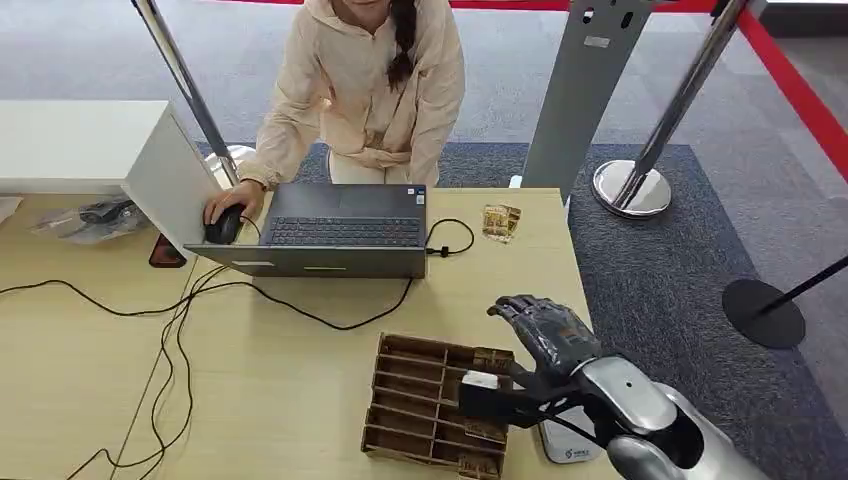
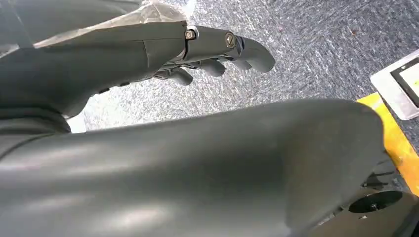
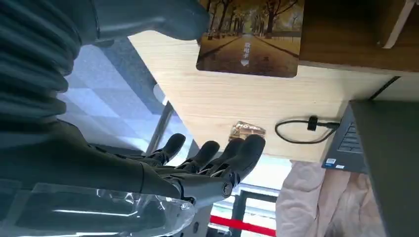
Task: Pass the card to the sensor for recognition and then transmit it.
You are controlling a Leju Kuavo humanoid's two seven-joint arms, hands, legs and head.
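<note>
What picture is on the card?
The card shows a brown, golden tree-lined path, clearest in the right wrist view.

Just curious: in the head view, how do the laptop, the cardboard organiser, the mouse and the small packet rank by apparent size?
1. Laptop
2. Cardboard organiser, nearer the camera, so unsure
3. Mouse and small packet look alike

Table (image 1: 300,400) — light wood, its right edge meeting grey carpet. Far centre: open laptop (image 1: 335,232), a black mouse (image 1: 224,226) at its left under a person's hand (image 1: 232,200). Far left: white box (image 1: 100,150), clear bag (image 1: 85,217), dark red phone (image 1: 165,252). Far right: small gold packet (image 1: 501,220). Black cables (image 1: 180,330) trail across the left half. Near right — slotted cardboard rack (image 1: 430,405), a white device (image 1: 565,445) just beside it.
</note>
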